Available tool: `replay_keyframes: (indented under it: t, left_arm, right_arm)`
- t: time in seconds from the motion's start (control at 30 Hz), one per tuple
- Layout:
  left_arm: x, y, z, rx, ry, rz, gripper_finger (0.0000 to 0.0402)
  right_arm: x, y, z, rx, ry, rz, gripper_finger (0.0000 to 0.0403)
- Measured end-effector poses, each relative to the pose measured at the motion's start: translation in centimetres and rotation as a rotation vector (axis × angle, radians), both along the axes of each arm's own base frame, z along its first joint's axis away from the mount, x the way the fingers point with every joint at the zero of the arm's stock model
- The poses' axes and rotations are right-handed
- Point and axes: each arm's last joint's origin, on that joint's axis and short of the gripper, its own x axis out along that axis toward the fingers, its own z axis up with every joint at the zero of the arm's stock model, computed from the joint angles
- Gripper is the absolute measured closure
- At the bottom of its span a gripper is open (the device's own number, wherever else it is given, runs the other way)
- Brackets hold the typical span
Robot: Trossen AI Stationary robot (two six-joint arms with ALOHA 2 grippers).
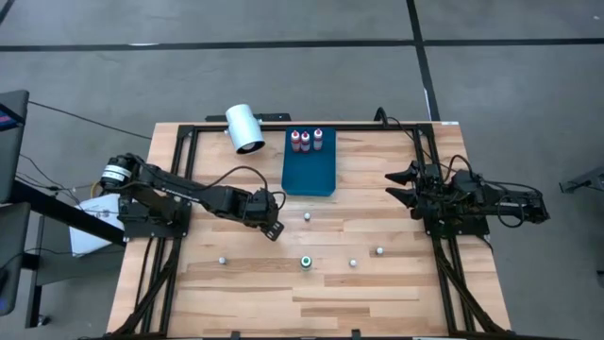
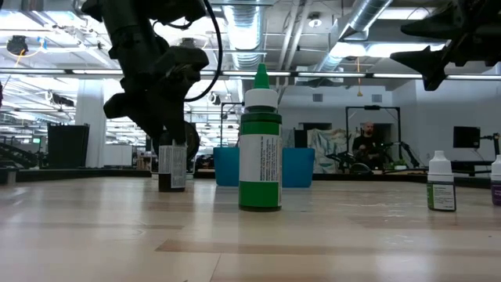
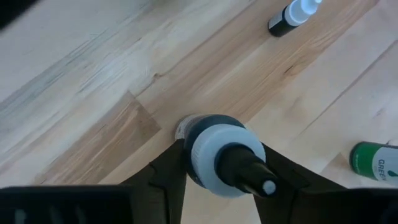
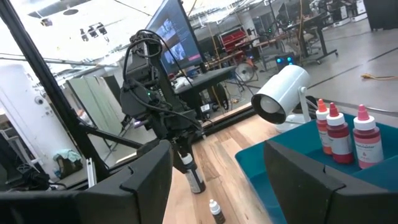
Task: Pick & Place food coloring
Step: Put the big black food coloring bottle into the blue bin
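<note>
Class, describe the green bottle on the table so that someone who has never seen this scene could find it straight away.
Start at the blue tray at the table's far edge, where three red bottles stand. Move toward the near edge, past a small pale-capped bottle, to the green bottle standing upright on the bare wood. It alone has a green body and cap; the loose bottles around it have pale caps.

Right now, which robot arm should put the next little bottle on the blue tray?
Probably the left: its gripper is closed on a dark bottle. The right gripper hangs open and empty beside the blue tray.
</note>
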Motion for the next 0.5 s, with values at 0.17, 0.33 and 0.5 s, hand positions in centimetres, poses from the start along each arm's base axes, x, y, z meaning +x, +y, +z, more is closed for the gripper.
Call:
replay_keyframes:
  t: [0.17, 0.33, 0.5]
  left_arm:
    - [0.0, 0.0, 0.0, 0.000, -0.001, 0.001, 0.0265]
    - [0.0, 0.1, 0.3, -0.007, -0.018, 0.001, 0.0265]
    - [0.7, 0.3, 2.9, -0.021, -0.008, -0.046, 0.0270]
  right_arm:
    - [0.0, 0.0, 0.0, 0.000, 0.000, 0.000, 0.0163]
    - [0.0, 0.0, 0.0, 0.000, 0.001, 0.000, 0.0163]
    - [0.0, 0.0, 0.0, 0.000, 0.006, 0.000, 0.0163]
